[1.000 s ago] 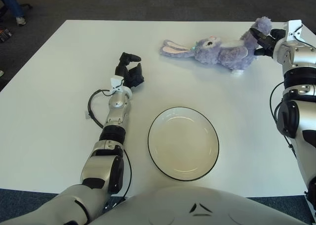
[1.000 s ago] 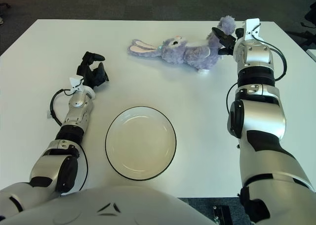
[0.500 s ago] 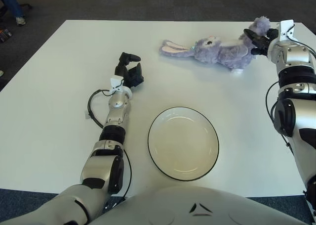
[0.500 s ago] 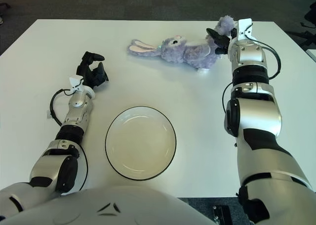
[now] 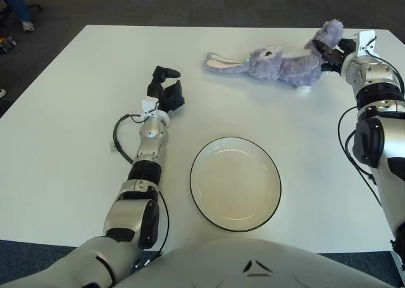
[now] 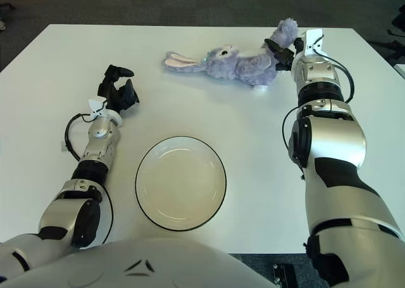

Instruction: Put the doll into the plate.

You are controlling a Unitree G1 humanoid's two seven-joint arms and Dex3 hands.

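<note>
The purple rabbit doll [image 5: 278, 63] lies on its side at the white table's [image 5: 63, 142] far edge, well apart from the empty plate [image 5: 235, 182]; the right hand [image 5: 332, 50] is closing on its foot, fingertips partly buried in fur, while the left hand [image 5: 166, 92] rests idle, fingers curled

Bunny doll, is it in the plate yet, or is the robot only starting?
Only starting. The purple bunny doll lies on the far side of the table, well away from the plate, which holds nothing. The right hand has its fingers at the doll's leg; whether they have closed on it is unclear. The left hand rests idle. Lifting, carrying and placing remain.
</note>
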